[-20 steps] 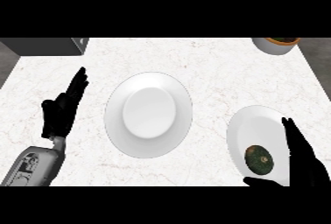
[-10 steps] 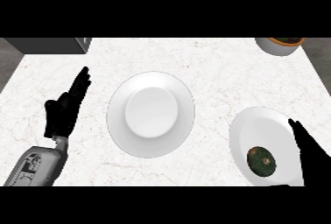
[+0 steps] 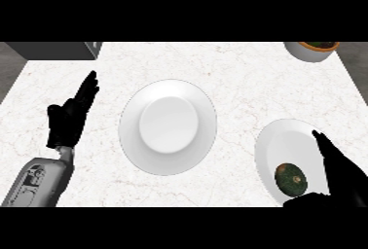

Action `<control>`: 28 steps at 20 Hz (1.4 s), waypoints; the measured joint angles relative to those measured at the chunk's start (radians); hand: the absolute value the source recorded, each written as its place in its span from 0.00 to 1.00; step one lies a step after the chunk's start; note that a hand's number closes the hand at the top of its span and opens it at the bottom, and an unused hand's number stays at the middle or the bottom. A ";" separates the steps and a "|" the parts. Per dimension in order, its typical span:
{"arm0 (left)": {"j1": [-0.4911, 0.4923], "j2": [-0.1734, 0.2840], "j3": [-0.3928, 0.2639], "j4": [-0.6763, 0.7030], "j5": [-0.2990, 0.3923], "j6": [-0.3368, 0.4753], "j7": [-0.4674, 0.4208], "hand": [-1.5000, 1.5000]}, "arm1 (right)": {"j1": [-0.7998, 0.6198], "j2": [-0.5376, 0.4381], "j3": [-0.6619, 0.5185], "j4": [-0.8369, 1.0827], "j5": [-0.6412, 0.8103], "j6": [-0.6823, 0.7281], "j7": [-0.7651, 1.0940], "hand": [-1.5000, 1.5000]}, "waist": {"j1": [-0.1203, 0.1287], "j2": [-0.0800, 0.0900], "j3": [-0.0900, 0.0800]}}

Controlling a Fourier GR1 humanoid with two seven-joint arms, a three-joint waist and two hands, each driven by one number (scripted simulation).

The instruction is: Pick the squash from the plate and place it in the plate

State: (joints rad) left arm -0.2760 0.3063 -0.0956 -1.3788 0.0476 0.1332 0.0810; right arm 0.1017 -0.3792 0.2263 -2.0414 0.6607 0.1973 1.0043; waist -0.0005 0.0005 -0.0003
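Our right hand (image 3: 343, 170) sits spread just right of the squash (image 3: 291, 177), so we'd curl round it low before lifting toward the middle plate (image 3: 168, 165).

right robot hand (image 3: 343, 175): cut off by the view's right and lower edges; forearm out of sight
plate under it (image 3: 287, 146): right rim hidden behind the hand
bowl (image 3: 313, 49): far right corner, top cut off; contents too small to tell
dark block (image 3: 54, 50): far left, cropped; identity unclear
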 measured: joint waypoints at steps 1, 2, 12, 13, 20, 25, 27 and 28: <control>0.000 -0.008 0.000 0.002 -0.006 0.004 0.000 0.50 | -0.005 0.002 -0.006 0.024 -0.003 0.006 -0.006 0.00 | 0.000 0.000 0.000; 0.008 -0.006 0.005 -0.004 -0.008 -0.001 -0.005 0.50 | 0.000 0.006 -0.006 0.046 0.000 0.007 -0.017 0.00 | 0.000 0.000 0.000; 0.026 -0.045 0.035 -0.020 -0.053 -0.028 0.002 0.50 | -0.007 0.089 -0.004 0.251 0.076 -0.009 -0.099 0.00 | -0.001 0.000 0.001; 0.022 -0.052 0.037 -0.015 -0.062 -0.027 -0.001 0.50 | 0.005 0.093 -0.006 0.258 0.083 -0.013 -0.112 0.00 | -0.001 0.000 0.000; 0.022 -0.068 0.076 -0.010 -0.084 -0.062 -0.011 0.50 | 0.008 0.118 -0.046 0.354 0.112 -0.033 -0.194 1.00 | -0.001 -0.001 0.001; 0.036 -0.081 0.081 -0.019 -0.100 -0.072 -0.010 0.50 | 0.012 0.103 -0.073 0.383 0.157 -0.082 -0.269 1.00 | -0.002 -0.001 0.000; 0.024 -0.089 0.093 -0.003 -0.108 -0.077 -0.013 0.50 | 0.012 0.105 -0.080 0.371 0.174 -0.074 -0.275 1.00 | -0.002 -0.001 0.000; 0.021 -0.094 0.097 0.012 -0.113 -0.077 -0.027 0.50 | 0.003 0.104 -0.090 0.384 0.179 -0.077 -0.286 1.00 | -0.002 -0.001 0.000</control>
State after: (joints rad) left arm -0.2554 0.2127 0.0012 -1.3671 -0.0655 0.0562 0.0544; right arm 0.1044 -0.2749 0.1361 -1.6575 0.8397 0.1206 0.7184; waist -0.0026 -0.0006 -0.0004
